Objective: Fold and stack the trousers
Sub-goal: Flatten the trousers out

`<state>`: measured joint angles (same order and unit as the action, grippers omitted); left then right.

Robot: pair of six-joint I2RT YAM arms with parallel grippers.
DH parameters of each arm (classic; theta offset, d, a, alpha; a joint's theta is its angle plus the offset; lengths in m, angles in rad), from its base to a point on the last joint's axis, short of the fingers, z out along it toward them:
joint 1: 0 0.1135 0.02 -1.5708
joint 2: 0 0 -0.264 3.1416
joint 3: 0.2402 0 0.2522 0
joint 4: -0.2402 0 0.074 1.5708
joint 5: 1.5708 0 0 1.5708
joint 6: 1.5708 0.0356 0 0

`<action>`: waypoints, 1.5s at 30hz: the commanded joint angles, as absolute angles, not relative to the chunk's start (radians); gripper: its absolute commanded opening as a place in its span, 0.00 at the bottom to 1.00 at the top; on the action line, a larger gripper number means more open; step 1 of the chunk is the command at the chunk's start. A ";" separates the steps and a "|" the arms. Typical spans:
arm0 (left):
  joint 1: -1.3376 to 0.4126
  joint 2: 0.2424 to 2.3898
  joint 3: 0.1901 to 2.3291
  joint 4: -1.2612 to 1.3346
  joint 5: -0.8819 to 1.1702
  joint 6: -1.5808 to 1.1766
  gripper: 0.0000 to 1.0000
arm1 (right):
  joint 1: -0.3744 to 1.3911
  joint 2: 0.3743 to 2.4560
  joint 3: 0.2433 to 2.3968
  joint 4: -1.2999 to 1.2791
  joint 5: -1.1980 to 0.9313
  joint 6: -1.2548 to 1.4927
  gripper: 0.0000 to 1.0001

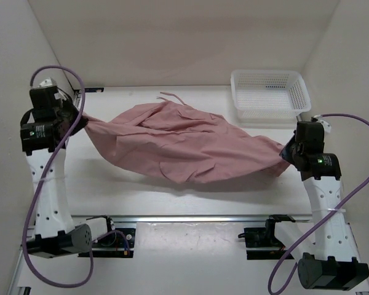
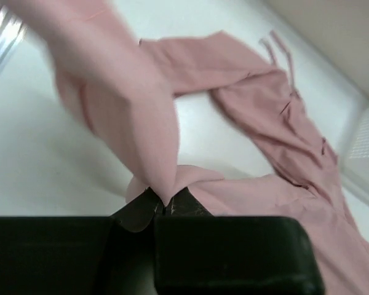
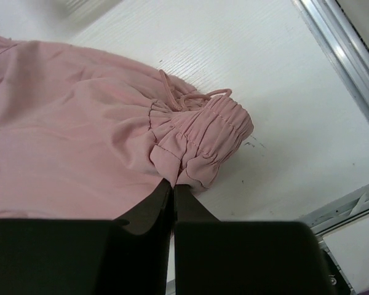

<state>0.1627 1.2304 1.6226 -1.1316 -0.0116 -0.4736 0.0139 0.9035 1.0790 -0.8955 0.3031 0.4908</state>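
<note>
White counter is beneath the whole arrangement, with pale walls rising on three sides. The dusty-pink trousers are hanging crumpled over the middle of the counter, running from far left to near right and narrowing to a drawn-out tip at each end. The left arm is reaching up the left side and the right arm up the right side, each one meeting one tip of the cloth. A white mesh basket is standing at the far right of the counter, close to the right end of the trousers but not touching them. The left jaws, seen from the left wrist, are pressing together on a fold of the pink fabric, which is rising away from them in a blurred sheet. The right jaws, seen from the right wrist, are pinching the edge of a gathered elastic band of the trousers, well above the counter surface. A thin pink cord is looping beside that band, lying on the cloth. Two thin drawstring ends are trailing onto the bare counter at the far edge of the trousers.
</note>
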 commanded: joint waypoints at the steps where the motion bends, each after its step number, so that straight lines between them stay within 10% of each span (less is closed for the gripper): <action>1: 0.170 1.317 1.661 -1.203 -0.043 -0.446 0.10 | 0.011 0.874 1.131 -0.900 0.382 0.500 0.00; 5: 0.127 1.694 1.853 -1.143 0.008 -0.469 0.10 | 0.011 0.884 1.112 -0.900 0.382 0.534 0.00; 8: 0.095 2.079 2.212 -1.231 0.000 -0.457 0.78 | 0.011 0.893 1.083 -0.890 0.371 0.546 0.00; 11: 0.095 2.231 2.486 -1.381 0.000 -0.474 1.00 | 0.011 0.893 1.083 -0.890 0.371 0.555 0.00; 16: 0.119 1.883 1.960 -1.126 -0.034 -0.474 0.98 | 0.011 0.882 1.060 -0.904 0.380 0.555 0.00; 23: 0.242 1.498 1.466 -1.072 -0.097 -0.495 0.70 | 0.011 0.911 1.060 -0.904 0.360 0.537 0.00; 28: 0.295 1.319 1.171 -1.072 -0.012 -0.531 0.72 | 0.002 0.911 1.049 -0.894 0.341 0.528 0.00; 45: 0.387 1.563 0.891 -0.927 0.244 -0.640 0.77 | 0.002 0.884 1.025 -0.865 0.270 0.537 0.00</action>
<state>0.3851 1.5455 0.9085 -0.9890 0.1818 -0.6209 0.0059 0.8963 1.0115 -0.8989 0.2859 0.5419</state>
